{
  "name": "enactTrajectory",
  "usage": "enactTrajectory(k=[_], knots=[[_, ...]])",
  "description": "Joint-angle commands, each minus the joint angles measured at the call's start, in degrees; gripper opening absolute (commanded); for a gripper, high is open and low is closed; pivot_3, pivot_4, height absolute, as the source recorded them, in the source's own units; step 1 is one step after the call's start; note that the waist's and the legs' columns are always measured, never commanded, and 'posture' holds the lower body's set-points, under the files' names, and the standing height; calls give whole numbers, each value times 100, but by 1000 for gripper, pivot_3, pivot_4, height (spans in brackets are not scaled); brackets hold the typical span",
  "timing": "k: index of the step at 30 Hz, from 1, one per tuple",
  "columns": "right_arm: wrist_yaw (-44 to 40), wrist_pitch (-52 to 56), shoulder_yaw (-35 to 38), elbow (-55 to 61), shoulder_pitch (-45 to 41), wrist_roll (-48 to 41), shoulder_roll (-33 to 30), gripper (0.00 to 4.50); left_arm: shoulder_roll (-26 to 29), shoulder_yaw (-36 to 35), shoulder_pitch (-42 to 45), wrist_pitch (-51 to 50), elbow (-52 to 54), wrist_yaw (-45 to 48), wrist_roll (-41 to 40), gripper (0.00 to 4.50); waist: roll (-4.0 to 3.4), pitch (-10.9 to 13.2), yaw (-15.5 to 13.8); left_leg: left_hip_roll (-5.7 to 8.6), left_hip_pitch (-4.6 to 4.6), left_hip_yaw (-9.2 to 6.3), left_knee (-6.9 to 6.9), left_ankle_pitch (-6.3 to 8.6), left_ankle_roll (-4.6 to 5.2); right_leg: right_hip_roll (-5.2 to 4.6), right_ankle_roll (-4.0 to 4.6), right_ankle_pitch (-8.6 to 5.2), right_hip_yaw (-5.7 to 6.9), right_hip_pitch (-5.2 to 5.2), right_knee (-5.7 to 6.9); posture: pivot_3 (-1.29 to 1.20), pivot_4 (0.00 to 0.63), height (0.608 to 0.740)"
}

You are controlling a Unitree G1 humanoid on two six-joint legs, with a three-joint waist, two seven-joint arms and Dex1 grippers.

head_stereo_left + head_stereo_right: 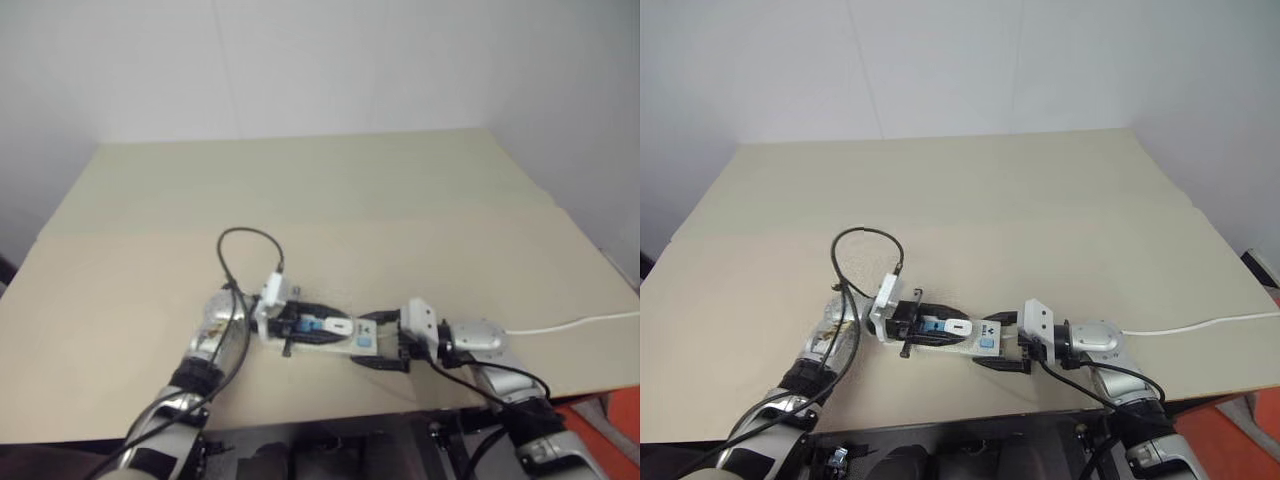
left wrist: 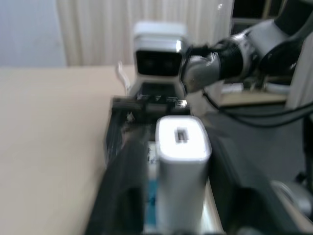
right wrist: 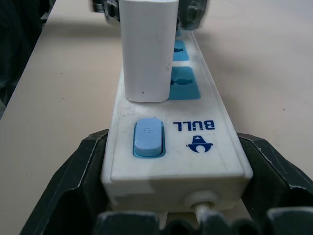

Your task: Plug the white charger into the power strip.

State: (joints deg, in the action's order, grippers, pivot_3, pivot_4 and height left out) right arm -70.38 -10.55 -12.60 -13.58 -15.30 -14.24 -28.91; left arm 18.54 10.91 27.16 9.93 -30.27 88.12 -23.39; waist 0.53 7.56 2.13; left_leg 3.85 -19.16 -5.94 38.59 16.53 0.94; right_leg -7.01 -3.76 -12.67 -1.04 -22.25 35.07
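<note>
The power strip (image 1: 992, 331) lies on the tan table near its front edge, a long white bar with blue sockets and a blue switch (image 3: 148, 137). The white charger (image 3: 146, 54) stands upright on the strip, seated in the socket beside the switch. My right gripper (image 1: 995, 342) comes in from the right and is shut on the power strip's switch end, one black finger (image 3: 85, 169) pressed to each long side. My left gripper (image 1: 940, 325) comes in from the left. Its fingers (image 2: 124, 181) stand on either side of the charger (image 2: 182, 147) with small gaps, open.
The strip's thin white cord (image 1: 570, 323) runs right across the table and off its edge. A black cable loop (image 1: 250, 240) rises behind my left wrist. The table's front edge (image 1: 330, 415) is just below both grippers. An orange surface (image 1: 600, 420) lies past the front right corner.
</note>
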Motion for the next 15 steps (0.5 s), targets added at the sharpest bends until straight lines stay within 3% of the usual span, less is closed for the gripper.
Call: enactTrajectory(k=[1,4,6,15], knots=[[-67,52,-34,114,31,83,-85,3431,-22,50,-330,1,-344,-25,239,3164,-14,-9,-25,0,0,0,-1,1,1,0,-3,-2,0,0,-1,0,150,740],[-73,87,-39,132,33,71,-93,3431,-11,14,-321,35,-310,7,277,4162,-15,-9,-43,0,0,0,-1,1,1,0,-4,-3,1,0,-2,0,150,740],[-73,111,-41,141,19,73,-92,3431,40,-26,-286,-18,-262,75,247,4443,-15,-9,-42,0,-1,0,-1,1,1,0,-4,-4,1,0,-2,0,150,740],[-31,75,-3,208,-2,73,-88,3431,508,-382,-169,-553,561,301,-134,4443,1,7,-17,-1,-9,0,-16,2,1,0,10,3,1,-15,-5,0,150,740]])
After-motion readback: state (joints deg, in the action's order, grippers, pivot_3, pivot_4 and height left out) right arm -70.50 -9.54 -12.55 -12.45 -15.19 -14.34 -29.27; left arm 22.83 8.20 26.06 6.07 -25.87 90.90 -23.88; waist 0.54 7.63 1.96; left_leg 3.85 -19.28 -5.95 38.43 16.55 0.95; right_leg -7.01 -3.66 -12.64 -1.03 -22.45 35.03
